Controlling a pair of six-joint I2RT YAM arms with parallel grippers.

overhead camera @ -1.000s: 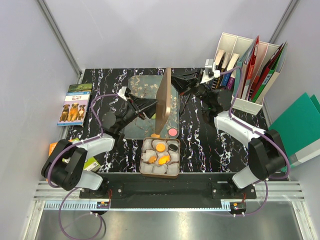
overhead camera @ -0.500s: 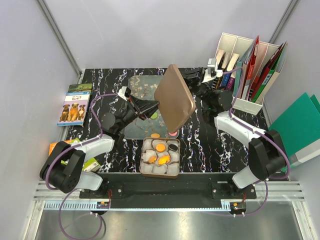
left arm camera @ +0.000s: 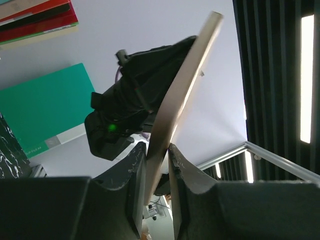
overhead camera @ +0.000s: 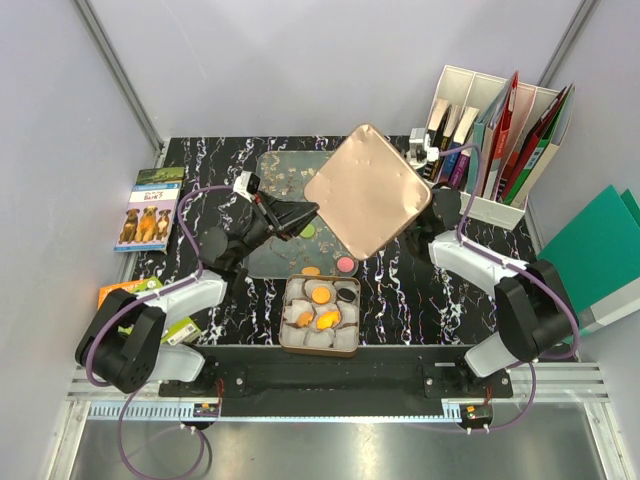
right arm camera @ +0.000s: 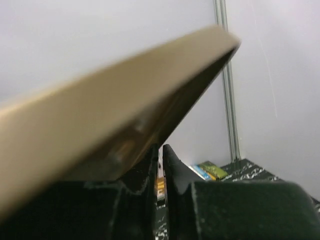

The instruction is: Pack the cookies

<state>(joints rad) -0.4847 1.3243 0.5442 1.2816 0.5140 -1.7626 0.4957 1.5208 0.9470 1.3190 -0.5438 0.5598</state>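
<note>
**Holding a tin lid aloft with the left arm**

A square tan lid [overhead camera: 368,190] hangs tilted above the dark marble surface [overhead camera: 420,290], one broad face turned to the overhead camera. The left tool [left arm camera: 156,185] pinches its left corner, with the lid's edge sandwiched between the fingers. The right tool [right arm camera: 160,172] is nearly shut behind the lid, with nothing between its fingers.

At the near edge sits the open tin [overhead camera: 282,330]. Orange cookies [overhead camera: 322,295] and a black cookie [overhead camera: 346,294] rest in its white paper cups [overhead camera: 340,338]. Just beyond the tin lie a pink cookie [overhead camera: 346,264] and another orange one. A green cookie [overhead camera: 307,231] lies on the tray [overhead camera: 285,170], near the left tool.
</note>
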